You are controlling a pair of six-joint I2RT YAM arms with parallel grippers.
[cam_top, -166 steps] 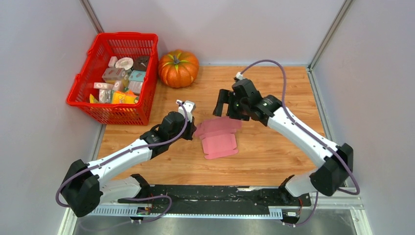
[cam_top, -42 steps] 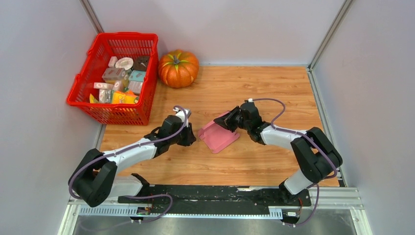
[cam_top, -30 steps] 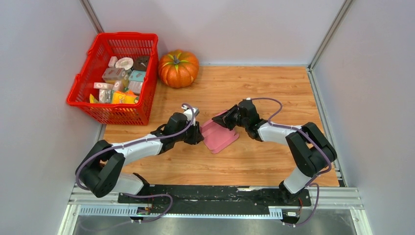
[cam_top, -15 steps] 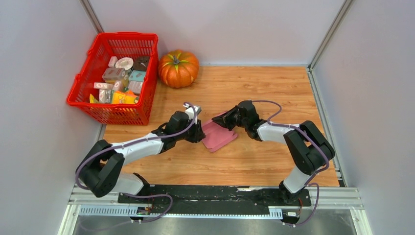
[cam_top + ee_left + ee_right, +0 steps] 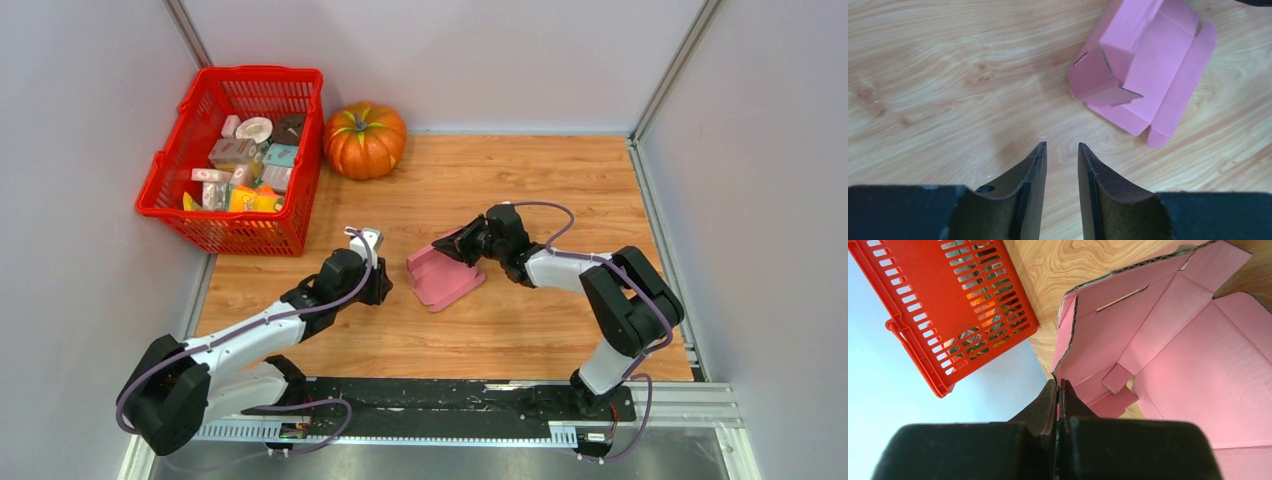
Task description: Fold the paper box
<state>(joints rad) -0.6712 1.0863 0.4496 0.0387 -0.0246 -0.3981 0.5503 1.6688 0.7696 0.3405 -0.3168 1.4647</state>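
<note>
Your right gripper pinches a raised wall of the paper box; your left gripper, jaws slightly parted and empty, sits at its 9 o'clock.

Red basket holding packages, far left; pumpkin just beside.
</note>
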